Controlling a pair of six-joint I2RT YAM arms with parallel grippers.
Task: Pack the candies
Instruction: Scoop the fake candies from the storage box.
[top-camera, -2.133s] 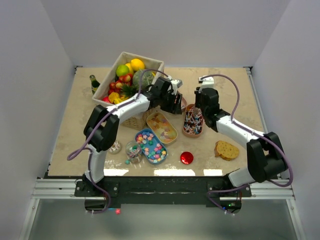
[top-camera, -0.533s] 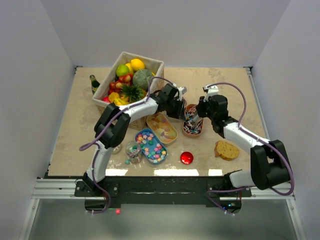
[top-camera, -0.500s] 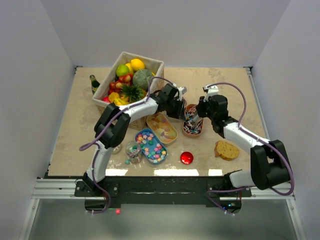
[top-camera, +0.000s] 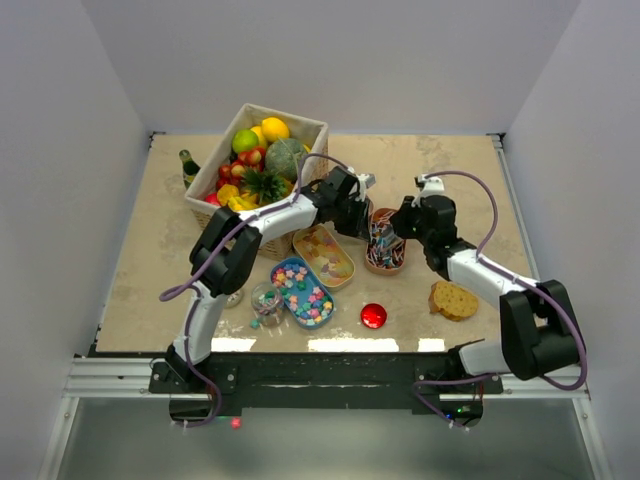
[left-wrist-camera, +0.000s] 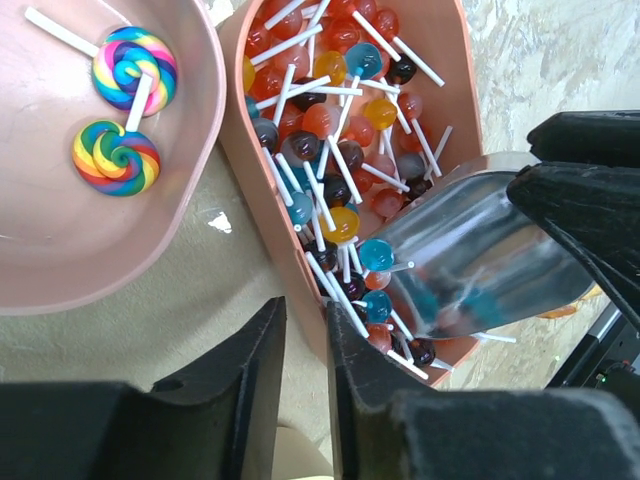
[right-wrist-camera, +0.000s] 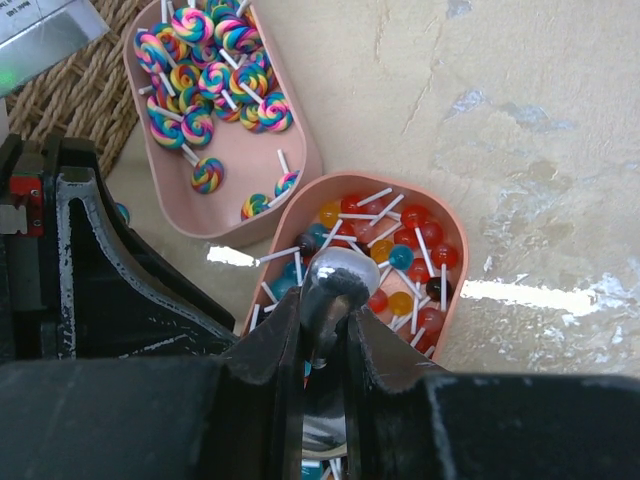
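Note:
Small ball lollipops fill a pink tray (left-wrist-camera: 262, 190) (top-camera: 385, 262). My left gripper (left-wrist-camera: 305, 315) (top-camera: 357, 220) is closing on that tray's left wall, one finger outside and one among the sticks. My right gripper (right-wrist-camera: 328, 310) (top-camera: 400, 238) is shut on the handle of a metal scoop (right-wrist-camera: 335, 280), whose bowl (left-wrist-camera: 480, 260) lies in the lollipops. Swirl lollipops (right-wrist-camera: 205, 70) (left-wrist-camera: 125, 70) sit in a second pink tray behind. Orange-yellow gummies (top-camera: 323, 253) and pastel candies (top-camera: 302, 292) lie in two more trays.
A woven basket (top-camera: 305, 128) of toy fruit stands back left, with a dark bottle (top-camera: 189, 167) beside it. A small glass jar (top-camera: 266, 298), a red lid (top-camera: 373, 316) and a bread slice (top-camera: 454, 300) lie near the front.
My left gripper has come down beside the ball-lollipop tray and its jaws have narrowed round the wall. My right gripper has come slightly nearer and lower with the scoop.

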